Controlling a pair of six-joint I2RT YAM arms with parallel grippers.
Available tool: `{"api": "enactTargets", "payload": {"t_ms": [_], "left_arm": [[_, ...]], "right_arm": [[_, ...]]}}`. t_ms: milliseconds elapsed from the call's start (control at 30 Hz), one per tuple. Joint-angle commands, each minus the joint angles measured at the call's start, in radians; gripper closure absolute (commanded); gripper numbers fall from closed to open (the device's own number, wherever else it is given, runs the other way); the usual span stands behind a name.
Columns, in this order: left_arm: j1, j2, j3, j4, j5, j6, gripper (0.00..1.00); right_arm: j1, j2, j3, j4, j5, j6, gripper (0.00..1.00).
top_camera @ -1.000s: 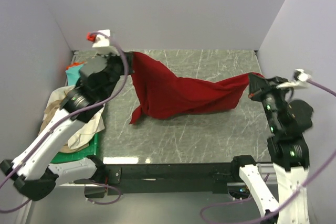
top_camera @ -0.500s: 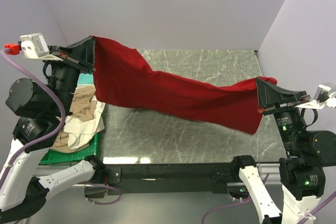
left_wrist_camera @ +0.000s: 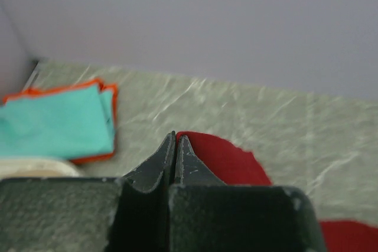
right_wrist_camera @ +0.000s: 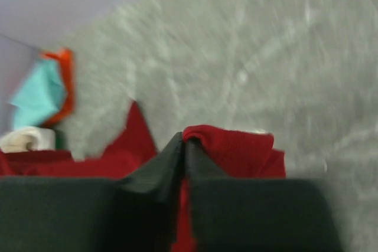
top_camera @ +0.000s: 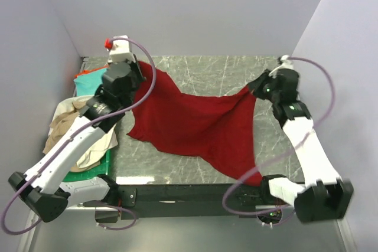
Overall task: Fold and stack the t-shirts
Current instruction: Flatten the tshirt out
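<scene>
Between the two arms, across the middle of the worktop (top_camera: 207,69), lies the dark red shirt (top_camera: 195,125), its long axis running left to right from one end effector to the other. The left end effector (left_wrist_camera: 175,141) is closed to a slit. The red cloth starts right at its tips, so I judge the far-left corner to be pinched there. The right end effector (right_wrist_camera: 183,141) is likewise closed, with a bunched fold of red cloth lying over its tips, a grip on the far-right corner.

From that held edge the shirt spreads toward the arm bases. One loose tail points to the near right and reaches the worktop's near edge. The cloth therefore lies on the near side of both end effectors, and neither arm is the closer one.

At the far left, well apart, a teal shirt (left_wrist_camera: 56,123) sits flat on an orange one (left_wrist_camera: 94,157). A beige and white heap (top_camera: 80,137) rests on the green tray (top_camera: 97,170).
</scene>
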Motion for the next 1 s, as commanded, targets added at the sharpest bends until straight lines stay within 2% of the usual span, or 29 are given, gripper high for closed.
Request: {"api": "enactTargets", "payload": {"t_ms": [0,33,67,167,300,433,600,967], "left_arm": [[0.063,-0.014,-0.11,-0.02,-0.041,-0.08,0.99],[0.075,0.003,-0.141,-0.027,-0.033,-0.1,1.0],[0.095,0.014,-0.17,-0.041,-0.004,-0.119,1.0],[0.103,0.06,-0.265,-0.046,0.041,-0.168,1.0],[0.104,0.103,-0.313,-0.064,0.024,-0.197,1.0],[0.109,0.107,-0.318,-0.058,0.044,-0.188,1.0],[0.11,0.104,-0.322,-0.057,0.065,-0.194,1.0],[0.115,0.091,-0.327,-0.061,0.082,-0.191,1.0]], "right_arm": [[-0.005,0.083,-0.021,0.044,0.045,0.016,0.78],[-0.006,0.158,-0.026,0.047,0.053,0.015,0.65],[-0.005,0.201,-0.026,0.049,0.056,0.013,0.45],[-0.006,0.35,-0.004,0.056,0.049,-0.002,0.36],[-0.008,0.508,0.032,0.058,0.066,-0.007,0.36],[-0.019,0.59,0.063,0.075,0.111,-0.004,0.39],[-0.028,0.723,0.187,0.047,0.159,-0.027,0.44],[-0.031,0.918,0.396,-0.054,0.266,-0.034,0.47]]}}
